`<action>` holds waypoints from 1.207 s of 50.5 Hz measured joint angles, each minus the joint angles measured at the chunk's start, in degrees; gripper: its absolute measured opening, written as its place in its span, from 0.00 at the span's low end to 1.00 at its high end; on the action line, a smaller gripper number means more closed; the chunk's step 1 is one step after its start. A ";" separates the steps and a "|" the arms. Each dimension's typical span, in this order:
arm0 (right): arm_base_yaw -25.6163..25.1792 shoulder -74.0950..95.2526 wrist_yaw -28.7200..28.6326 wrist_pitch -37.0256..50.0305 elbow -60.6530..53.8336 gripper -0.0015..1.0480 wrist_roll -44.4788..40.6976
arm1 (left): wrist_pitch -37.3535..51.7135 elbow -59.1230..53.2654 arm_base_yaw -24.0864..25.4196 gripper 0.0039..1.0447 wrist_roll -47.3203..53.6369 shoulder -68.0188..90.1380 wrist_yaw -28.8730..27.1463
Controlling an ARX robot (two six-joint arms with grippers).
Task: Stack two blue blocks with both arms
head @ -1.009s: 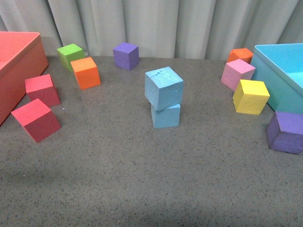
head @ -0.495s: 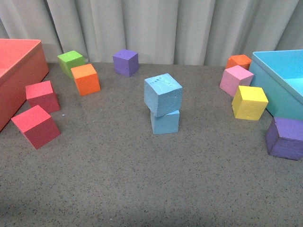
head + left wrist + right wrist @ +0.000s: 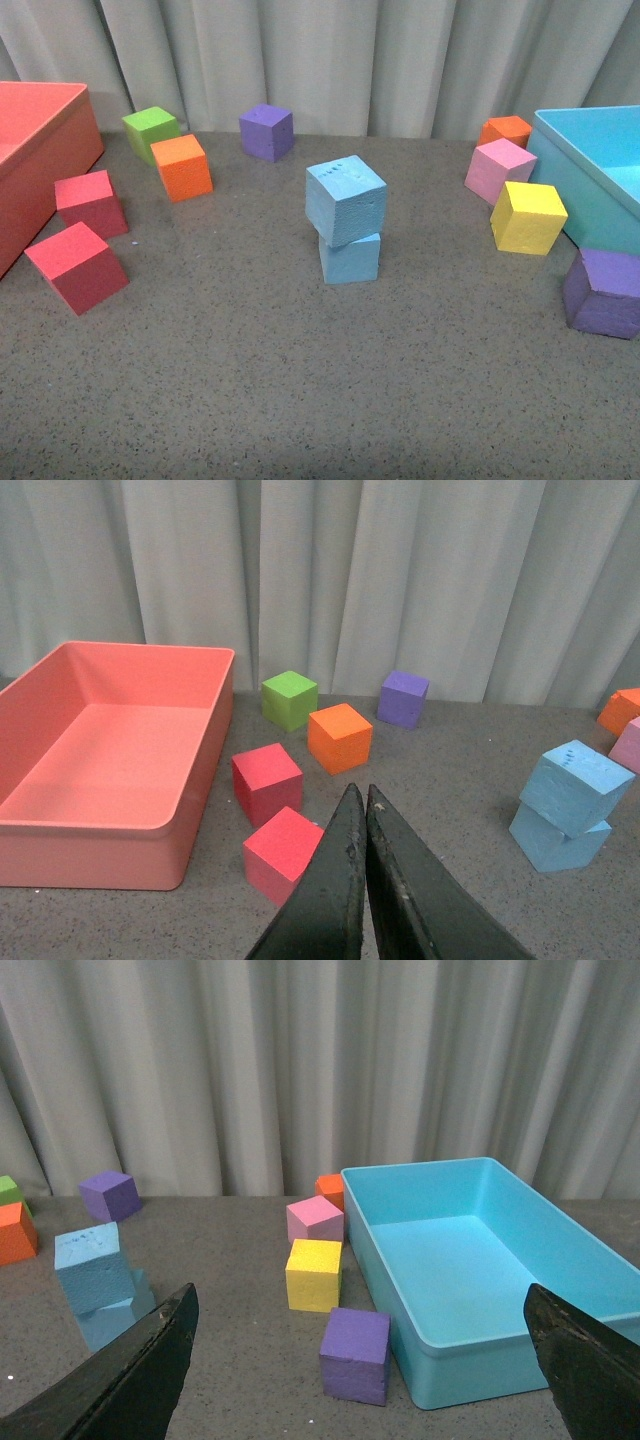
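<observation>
Nothing on worktop [image 3: 300, 400] shifted since half-second-old frame; we note only slight view change from frame before.

Upper blue block [image 3: 346, 200] sits on lower blue block [image 3: 350, 258], twisted, overhanging.

Left gripper [image 3: 365, 798] pinched closed, empty; stack well off to its right.

Right gripper [image 3: 360, 1300] spread wide, empty; stack to its left.

Red bin [image 3: 60, 825] empty. Turquoise bin [image 3: 440, 1385] empty.

We judge stacking done.
</observation>
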 joint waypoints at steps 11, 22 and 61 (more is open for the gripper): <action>0.00 0.00 0.00 0.00 0.00 0.91 0.00 | -6.12 0.00 0.00 0.03 0.00 -6.51 0.00; 0.00 0.00 -0.02 0.00 0.00 0.91 0.00 | -11.80 -0.02 0.00 0.03 0.00 -12.35 0.00; 0.00 0.00 -0.02 0.00 0.00 0.91 0.00 | -29.11 0.00 0.00 0.28 0.00 -29.29 0.09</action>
